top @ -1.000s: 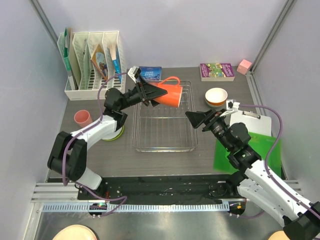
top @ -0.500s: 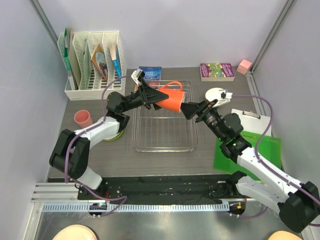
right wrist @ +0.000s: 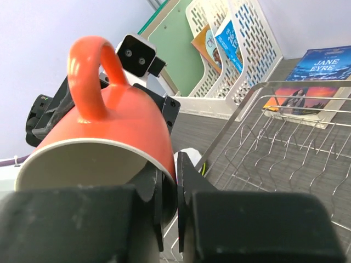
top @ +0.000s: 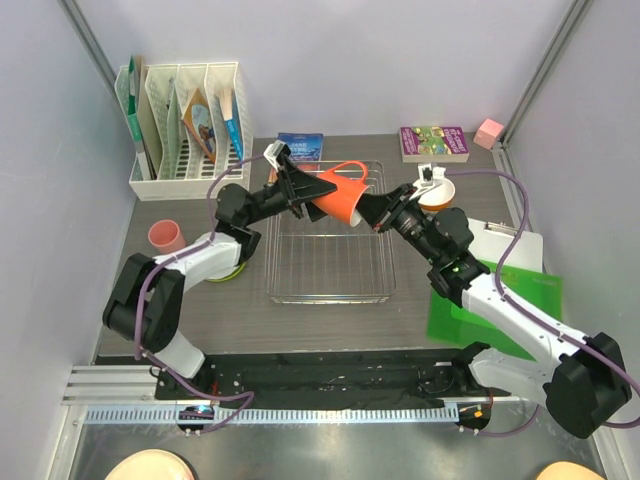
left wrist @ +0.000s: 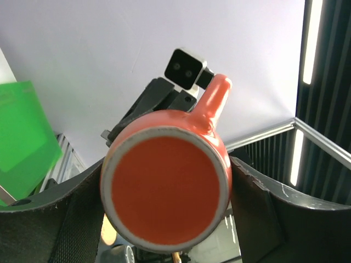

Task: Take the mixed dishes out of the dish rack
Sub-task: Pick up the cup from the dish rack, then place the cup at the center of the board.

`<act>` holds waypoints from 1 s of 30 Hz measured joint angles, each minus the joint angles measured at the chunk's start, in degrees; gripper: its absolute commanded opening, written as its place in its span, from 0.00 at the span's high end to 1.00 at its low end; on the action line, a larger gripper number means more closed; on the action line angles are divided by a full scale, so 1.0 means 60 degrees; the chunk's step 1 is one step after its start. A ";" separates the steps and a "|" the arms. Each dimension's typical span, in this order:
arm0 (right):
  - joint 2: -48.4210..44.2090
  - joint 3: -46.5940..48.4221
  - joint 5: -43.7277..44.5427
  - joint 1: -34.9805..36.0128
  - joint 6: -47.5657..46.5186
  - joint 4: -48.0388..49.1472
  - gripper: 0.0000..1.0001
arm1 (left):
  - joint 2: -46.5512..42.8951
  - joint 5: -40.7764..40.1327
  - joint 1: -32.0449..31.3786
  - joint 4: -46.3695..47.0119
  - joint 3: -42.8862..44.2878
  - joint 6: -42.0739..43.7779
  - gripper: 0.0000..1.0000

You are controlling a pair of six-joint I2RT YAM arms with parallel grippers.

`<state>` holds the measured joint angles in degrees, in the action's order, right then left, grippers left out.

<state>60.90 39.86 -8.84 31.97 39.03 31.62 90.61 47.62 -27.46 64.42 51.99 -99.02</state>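
Observation:
An orange handled mug (top: 338,198) hangs tilted in the air over the far end of the silver wire dish rack (top: 330,298). My left gripper (top: 322,193) is shut on its body from the base side, one finger on each flank of the mug (left wrist: 167,189). My right gripper (top: 365,212) is shut on the mug's rim (right wrist: 98,126), the wall pinched between its two fingers (right wrist: 189,181). No other dishes show in the rack (right wrist: 285,148). A pink cup (top: 166,236) and a lime-green dish (top: 228,270) sit left of the rack. A cream-white bowl (top: 443,195) sits to its right.
A white slotted file organizer (top: 185,130) stands at the back left. A blue book (top: 300,146) lies behind the rack, a purple book (top: 434,142) and a pink block (top: 489,132) at the back right. A clipboard (top: 515,245) and green sheet (top: 500,300) lie on the right.
My right arm swung up and left from beside the rack to the mug's mouth and closed on its rim. The left arm kept hold of the mug and barely moved it.

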 measured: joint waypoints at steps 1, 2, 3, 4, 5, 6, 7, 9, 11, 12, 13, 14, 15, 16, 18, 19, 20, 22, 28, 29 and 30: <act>0.0018 0.0000 -0.0138 -0.0004 -0.0149 -0.0029 0.99 | 0.0022 -0.0102 0.0029 0.0000 0.0000 -0.0189 0.94; 0.0018 0.0000 -0.0149 0.0000 -0.0157 -0.0076 0.99 | 0.0055 -0.0153 0.0066 0.0022 0.0000 -0.0251 0.79; 0.0018 0.0000 -0.0157 -0.0004 -0.0153 -0.0117 0.99 | 0.0073 -0.0146 0.0069 0.0018 0.0000 -0.0262 0.71; 0.0011 0.0000 -0.0153 -0.0018 -0.0157 -0.0164 0.99 | 0.0098 -0.0146 0.0069 0.0018 0.0000 -0.0262 0.63; -0.0051 0.0000 -0.0120 -0.0015 -0.0164 -0.0317 0.99 | 0.0142 -0.0102 0.0069 0.0022 0.0011 -0.0270 0.50; -0.0131 0.0000 -0.0069 -0.0015 -0.0175 -0.0521 0.99 | 0.0186 -0.0040 0.0069 0.0022 0.0026 -0.0284 0.45; -0.0237 0.0000 -0.0015 -0.0011 -0.0193 -0.0721 0.99 | 0.0219 0.0004 0.0066 0.0015 0.0029 -0.0306 0.30; -0.0623 0.0000 0.0270 0.0025 -0.0277 -0.1330 0.99 | 0.0237 0.0080 0.0069 -0.0066 0.0033 -0.0321 0.01; -0.1184 0.0007 0.0641 0.0102 -0.0484 -0.2131 0.99 | 0.0219 0.0168 0.0069 -0.0197 0.0058 0.0036 0.00; -0.1439 0.0022 0.0878 0.0106 -0.0561 -0.2554 0.99 | 0.0211 0.0160 0.0131 -0.0350 0.0066 0.0237 0.00; -0.1727 0.0087 0.1206 0.0098 -0.0699 -0.3067 0.99 | 0.0186 0.0142 0.0233 -0.0656 0.0073 0.0506 0.00; -0.2014 0.0240 0.1632 0.0087 -0.0867 -0.3741 0.99 | 0.0135 0.0087 0.0357 -0.1129 0.0102 0.0776 0.00; -0.2193 0.0368 0.1942 0.0084 -0.0969 -0.4149 0.99 | 0.0076 -0.0022 0.0474 -0.1727 0.0153 0.1155 0.00; -0.2371 0.0586 0.2368 0.0080 -0.1100 -0.4703 0.99 | 0.0007 -0.0149 0.0568 -0.2415 0.0233 0.1508 0.00; -0.2637 0.0965 0.3104 0.0076 -0.1322 -0.5574 0.99 | -0.0182 -0.0528 0.0754 -0.4091 0.0484 0.2273 0.00; -0.2743 0.1246 0.3603 0.0073 -0.1457 -0.6120 0.99 | -0.0306 -0.0867 0.0827 -0.5064 0.0667 0.2739 0.00; -0.2794 0.1515 0.4098 0.0073 -0.1552 -0.6612 0.99 | -0.0401 -0.1213 0.0867 -0.5905 0.0845 0.3126 0.00; -0.2750 0.2113 0.5053 0.0073 -0.1701 -0.7595 0.99 | -0.0656 -0.2299 0.0929 -0.8036 0.1366 0.3880 0.00; -0.1818 0.3424 0.7355 0.0007 -0.1636 -0.9854 0.99 | -0.1395 -0.5195 0.0958 -1.2451 0.2116 0.4841 0.00; -0.1661 0.3453 0.7486 0.0007 -0.1592 -1.0061 0.99 | -0.1453 -0.5512 0.0958 -1.2863 0.2146 0.4863 0.00; -0.1435 0.3457 0.7599 0.0011 -0.1457 -1.0382 0.99 | -0.1537 -0.5971 0.0958 -1.3427 0.2164 0.4885 0.00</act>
<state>52.29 60.60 36.75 32.03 30.28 -30.68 81.38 11.79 -21.71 -16.14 64.97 -69.71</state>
